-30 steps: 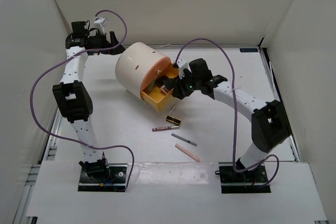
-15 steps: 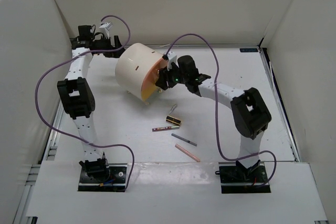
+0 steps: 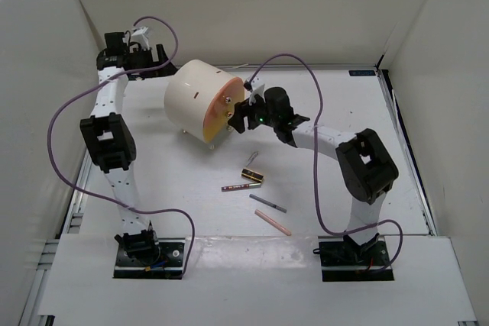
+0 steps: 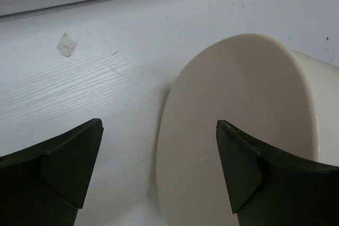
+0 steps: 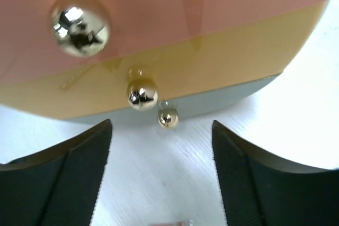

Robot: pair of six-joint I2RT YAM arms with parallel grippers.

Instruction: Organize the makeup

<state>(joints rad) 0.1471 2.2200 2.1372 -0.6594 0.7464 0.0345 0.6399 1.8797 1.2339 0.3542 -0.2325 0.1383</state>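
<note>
Fingers of the right gripper (image 5: 161,130) stand wide apart with nothing between them, close before the orange front (image 3: 223,109) of the cream cylinder (image 3: 191,94), at its 4 o'clock seen from above. Three gold knobs (image 5: 142,94) sit at 12 o'clock in the wrist view. The left gripper (image 4: 159,130) is also spread wide and empty, behind the cylinder at about 10 o'clock. The makeup (image 3: 250,175) lies loose on the table (image 3: 153,173) at the cylinder's 5 o'clock: a black-and-gold case (image 3: 254,176), a dark-and-pink pencil (image 3: 240,187), a grey pencil (image 3: 268,204) and a pink pencil (image 3: 273,223).
</note>
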